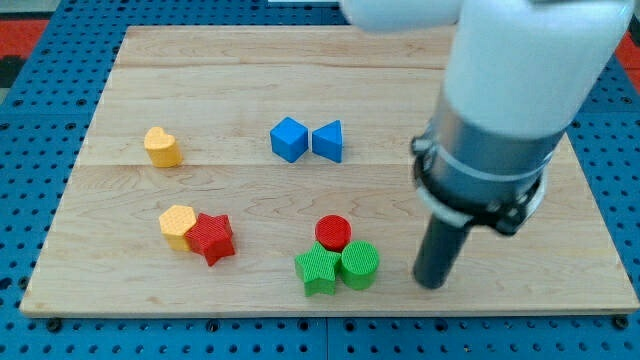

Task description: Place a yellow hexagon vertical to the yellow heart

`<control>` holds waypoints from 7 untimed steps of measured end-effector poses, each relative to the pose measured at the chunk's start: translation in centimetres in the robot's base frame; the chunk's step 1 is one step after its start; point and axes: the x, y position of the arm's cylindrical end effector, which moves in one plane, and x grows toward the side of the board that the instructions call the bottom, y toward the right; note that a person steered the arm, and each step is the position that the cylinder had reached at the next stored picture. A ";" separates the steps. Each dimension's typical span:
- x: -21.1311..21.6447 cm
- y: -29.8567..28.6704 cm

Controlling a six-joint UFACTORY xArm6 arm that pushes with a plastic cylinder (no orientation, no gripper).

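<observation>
The yellow hexagon [177, 225] lies at the view's lower left, touching a red star [212, 238] on its right. The yellow heart [162, 147] lies above it, near the left edge of the board, a gap apart. My tip [431, 284] rests on the board at the view's lower right, far to the right of both yellow blocks and just right of the green cylinder [359, 265].
A blue cube [289, 139] and a blue triangle [328, 141] sit together at the upper middle. A red cylinder [333, 233], a green star [319, 270] and the green cylinder cluster at the bottom middle. The wooden board [120, 100] lies on a blue pegboard.
</observation>
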 end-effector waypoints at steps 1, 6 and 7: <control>1.3 -6.7; -3.8 -25.2; -4.3 -25.2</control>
